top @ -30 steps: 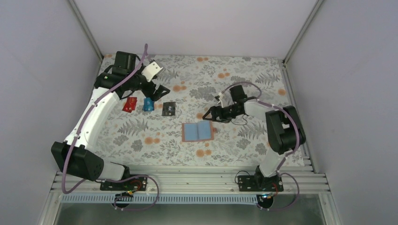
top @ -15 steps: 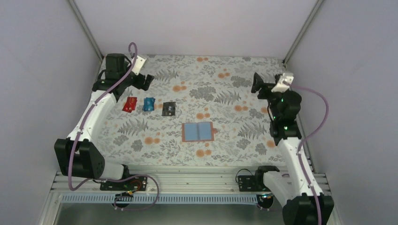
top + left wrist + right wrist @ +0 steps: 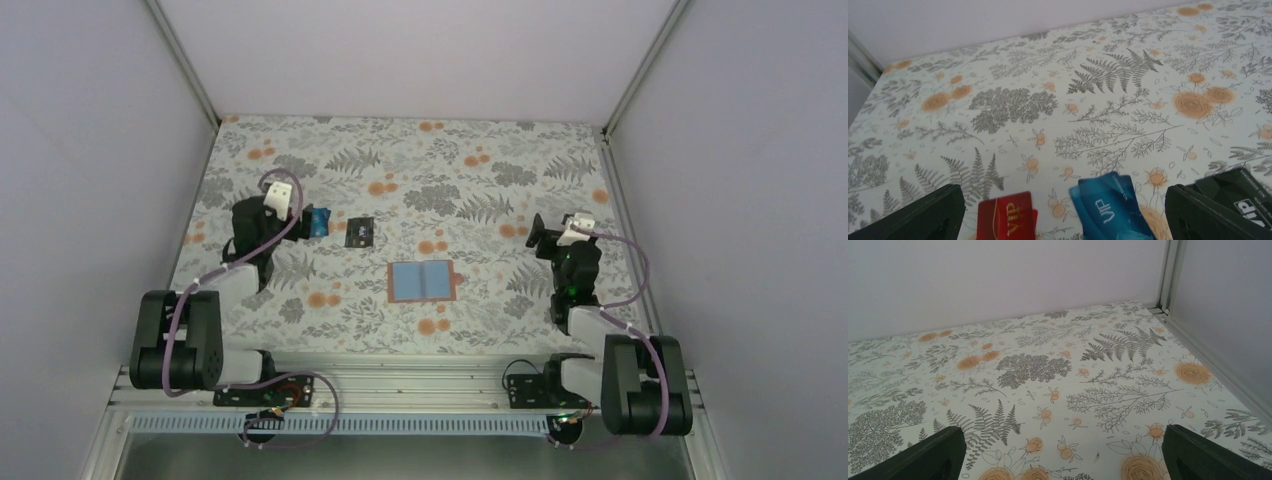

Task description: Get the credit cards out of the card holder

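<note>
– How do things stand, from where you are?
– Take the desk [image 3: 480,160] first, with its flower-patterned top. Both arms reach out over it from its near edge. The left arm [image 3: 215,290] is toward the left side and the right arm [image 3: 590,300] toward the right.
– And the jaws?
– Both sets are spread wide with nothing between them. The right jaws face bare desk toward the far right corner. The left jaws hang over two of the cards, well above them.
– The card holder?
– The card holder [image 3: 421,282] lies open and flat, blue inside up, about mid-desk and a little toward the near edge. I can't make out any card in its pockets, but it's small from here.
– So the cards are out?
– It looks so. The black card [image 3: 359,232] lies farther back and left of the holder, well apart from it. The blue card [image 3: 1110,205] comes next toward the left edge. The red card [image 3: 1007,218] is beside that, with a gap between them. From above, the left wrist [image 3: 278,205] hides the red one.
– What's left to do well, then?
– Only the parking, I'd say. If the left arm moves at all, it can go sideways freely, as its jaws are clear of the cards. The right arm has nothing near it.
</note>
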